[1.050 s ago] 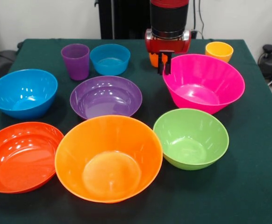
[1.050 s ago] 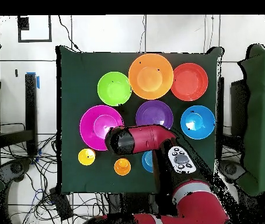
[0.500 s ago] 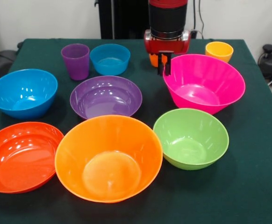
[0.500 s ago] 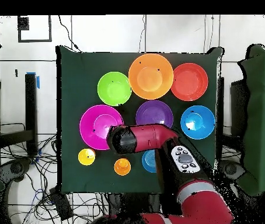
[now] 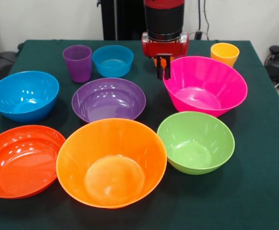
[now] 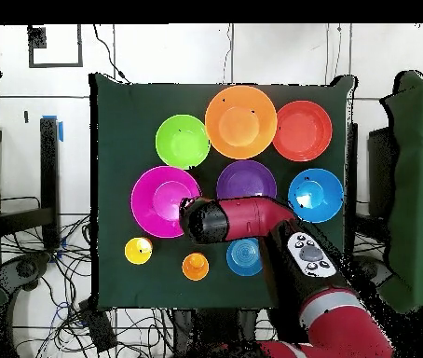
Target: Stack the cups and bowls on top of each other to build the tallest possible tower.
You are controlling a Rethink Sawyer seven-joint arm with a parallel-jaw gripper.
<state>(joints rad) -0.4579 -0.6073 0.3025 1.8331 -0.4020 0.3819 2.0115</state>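
My gripper (image 5: 164,75) hangs at the left rim of the large pink bowl (image 5: 205,85), its fingers closed over that rim. The bowl sits flat on the table. Behind the gripper a sliver of the orange cup (image 5: 155,61) shows. The yellow cup (image 5: 225,51) stands at the back right, and the purple cup (image 5: 77,62) beside the small blue bowl (image 5: 112,60) at the back left. In the overhead view the arm (image 6: 238,220) covers the gripper and the purple cup. The pink bowl (image 6: 162,199), orange cup (image 6: 195,267) and yellow cup (image 6: 138,250) show there. No tower stands.
Single bowls lie across the cloth: purple (image 5: 109,99), large blue (image 5: 23,95), green (image 5: 196,142), large orange (image 5: 111,162) and red-orange (image 5: 20,160). The green bowl sits close to the pink bowl's near side. Table edges lie near the outer bowls.
The gripper has shifted a little to the left in the front view, and the pink bowl has slid left with it. The other bowls and cups have not moved.
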